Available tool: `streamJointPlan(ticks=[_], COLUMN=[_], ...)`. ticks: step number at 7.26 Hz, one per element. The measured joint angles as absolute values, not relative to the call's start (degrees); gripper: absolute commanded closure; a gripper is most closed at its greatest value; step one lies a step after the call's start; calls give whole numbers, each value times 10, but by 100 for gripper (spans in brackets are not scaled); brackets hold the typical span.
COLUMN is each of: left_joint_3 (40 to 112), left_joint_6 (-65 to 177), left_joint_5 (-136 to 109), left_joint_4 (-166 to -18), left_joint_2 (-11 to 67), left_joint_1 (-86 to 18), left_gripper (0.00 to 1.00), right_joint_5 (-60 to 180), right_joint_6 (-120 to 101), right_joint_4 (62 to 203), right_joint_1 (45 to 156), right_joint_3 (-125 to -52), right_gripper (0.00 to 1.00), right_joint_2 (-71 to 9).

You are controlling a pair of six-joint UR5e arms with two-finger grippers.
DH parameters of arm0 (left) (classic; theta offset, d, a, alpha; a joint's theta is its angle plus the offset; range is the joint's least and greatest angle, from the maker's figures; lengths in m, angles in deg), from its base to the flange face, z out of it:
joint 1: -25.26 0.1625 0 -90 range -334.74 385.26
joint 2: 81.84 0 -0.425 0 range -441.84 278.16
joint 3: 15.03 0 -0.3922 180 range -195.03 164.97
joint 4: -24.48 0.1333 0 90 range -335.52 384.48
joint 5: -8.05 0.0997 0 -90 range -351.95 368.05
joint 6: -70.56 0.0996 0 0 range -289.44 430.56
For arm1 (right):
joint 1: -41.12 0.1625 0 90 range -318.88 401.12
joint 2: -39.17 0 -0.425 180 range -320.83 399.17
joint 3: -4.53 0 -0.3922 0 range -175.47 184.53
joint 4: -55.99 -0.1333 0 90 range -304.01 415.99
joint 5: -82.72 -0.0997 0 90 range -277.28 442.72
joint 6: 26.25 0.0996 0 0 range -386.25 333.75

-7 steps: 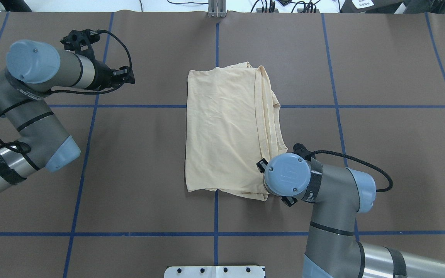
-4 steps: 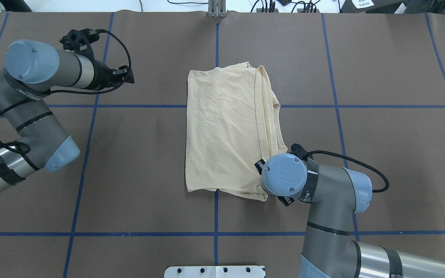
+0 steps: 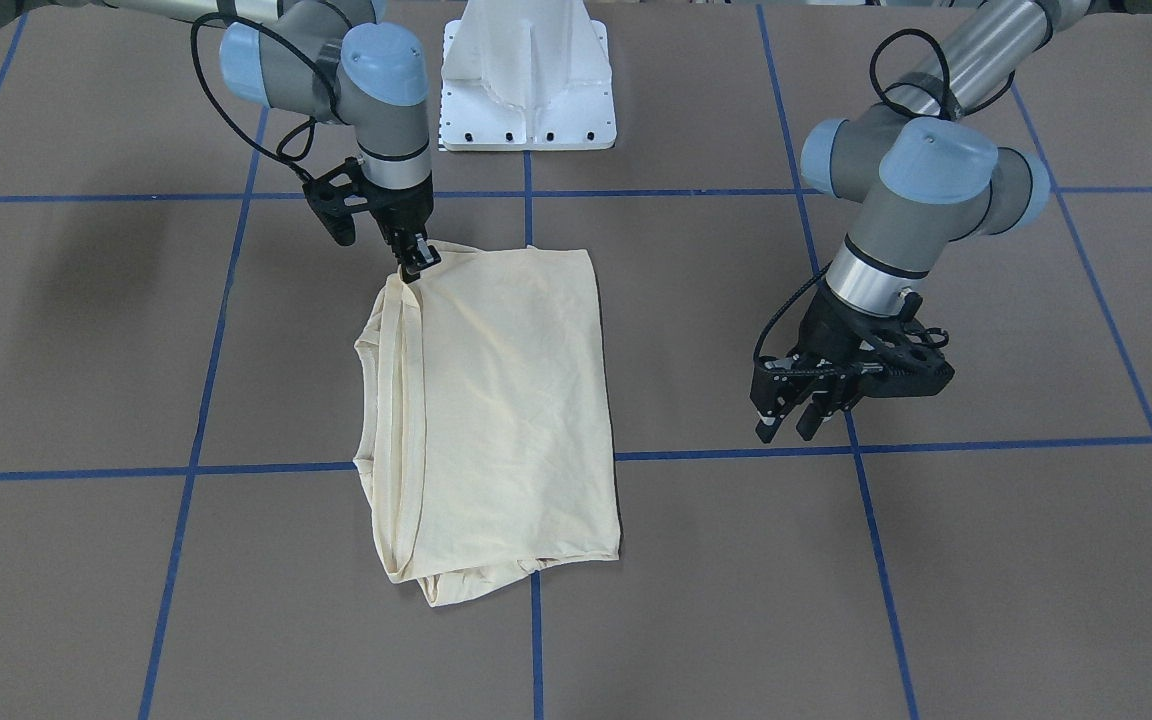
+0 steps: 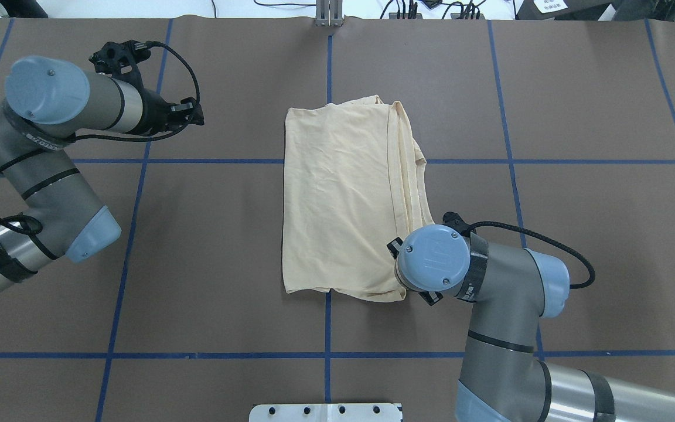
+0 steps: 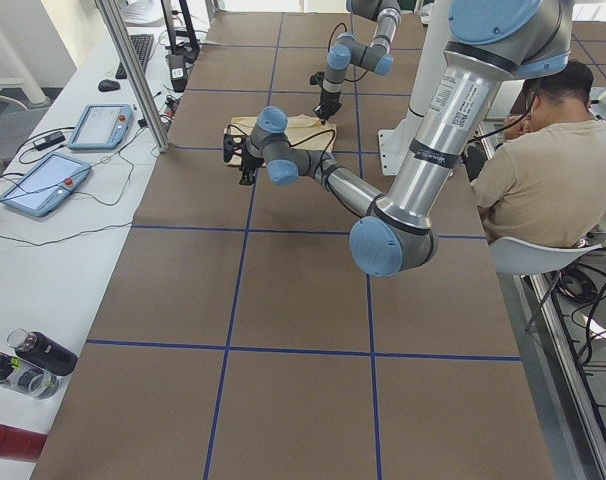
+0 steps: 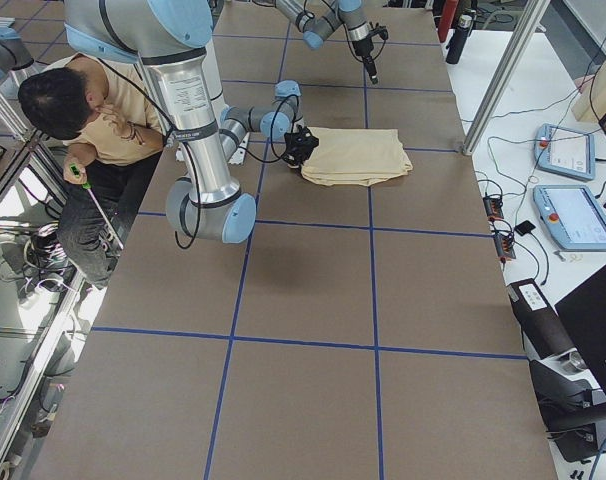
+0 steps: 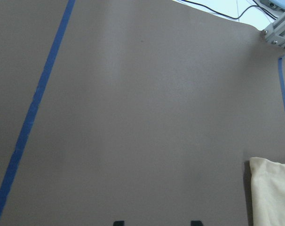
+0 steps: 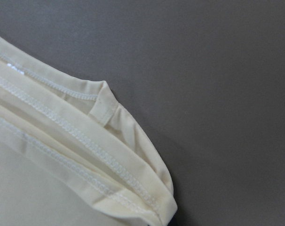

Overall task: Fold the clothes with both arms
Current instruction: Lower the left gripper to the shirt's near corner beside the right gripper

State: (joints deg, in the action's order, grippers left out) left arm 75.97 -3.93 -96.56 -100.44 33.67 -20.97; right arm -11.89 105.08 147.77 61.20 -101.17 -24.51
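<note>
Brown taped table [image 3: 936, 600]: right gripper [image 3: 416, 262] at a corner of the folded T-shirt [image 3: 506, 400], closed on the cloth. Left gripper [image 3: 804, 405] open, well apart. Risk: a one-sided pull skews the stacked layers.

In the front view the right tool [image 3: 416, 262] sits on the upper left corner of the T-shirt [image 3: 496, 400], though it's small there. From overhead the blue wrist cap [image 4: 434, 258] covers that tool and the shirt's lower right corner. On the left wrist cam, the left tool [image 7: 156, 222] is cut by the bottom edge, with just two fingertips [image 7: 118, 222] poking in, and the shirt is clipped at the lower right. In both side views the tools are too tiny to read.
</note>
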Motion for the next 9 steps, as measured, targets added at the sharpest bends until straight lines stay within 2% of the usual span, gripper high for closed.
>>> streamJointPlan(ticks=[3,6,9], left_joint_3=[783,852,870], left_joint_6=[-131,-326,-461], left_joint_5=[-960,-933,-880], left_joint_4=[-1003,-1006,-1007], left_joint_2=[335,322,309], left_joint_1=[-173,-61,43], left_gripper=[43,45,45], right_joint_5=[-122,-125,-126], right_joint_6=[1048,1048,1050], right_joint_4=[1482,1477,1477], right_joint_1=[616,617,615], right_joint_3=[-1041,-1062,-1067], right_gripper=[100,100,100], right_joint_2=[-254,-283,-291])
